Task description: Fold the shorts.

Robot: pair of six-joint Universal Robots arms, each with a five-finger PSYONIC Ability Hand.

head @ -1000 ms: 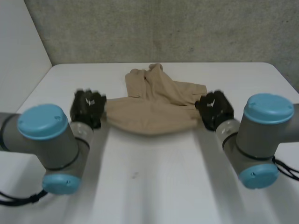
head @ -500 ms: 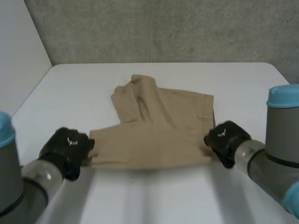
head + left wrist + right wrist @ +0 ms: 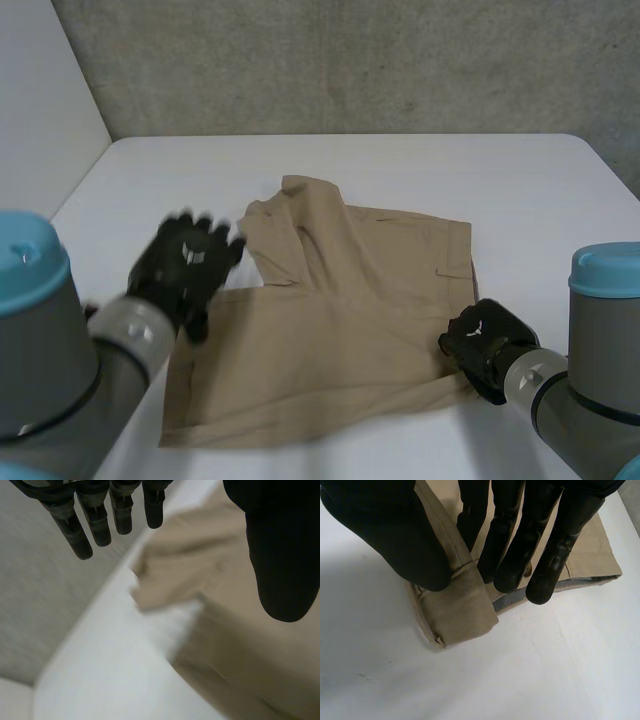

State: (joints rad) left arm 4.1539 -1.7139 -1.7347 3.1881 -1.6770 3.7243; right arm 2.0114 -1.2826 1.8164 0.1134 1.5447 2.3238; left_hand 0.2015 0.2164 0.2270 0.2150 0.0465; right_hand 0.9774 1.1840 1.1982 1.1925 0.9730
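tan shorts (image 3: 340, 330) lie on the white tabletop (image 3: 520, 190), spread mostly flat. a second layer of cloth lies rumpled across the far part.

left robot hand (image 3: 185, 265): positioned at the left edge of the shorts. fingers (image 3: 95, 520) are straight and spread, with the thumb set well apart from them. the left wrist view is blurred, but the hand appears to be clear of the cloth, with the shorts lying beyond its fingertips.

right robot hand (image 3: 485, 340): positioned at the near right corner of the shorts. in the right wrist view the thumb (image 3: 395, 535) presses one side of a thick hemmed band and the fingers press the other, clamped on the cloth. the corner is doubled over just below the fingertips, close to the tabletop. a grey inner face shows beside it.
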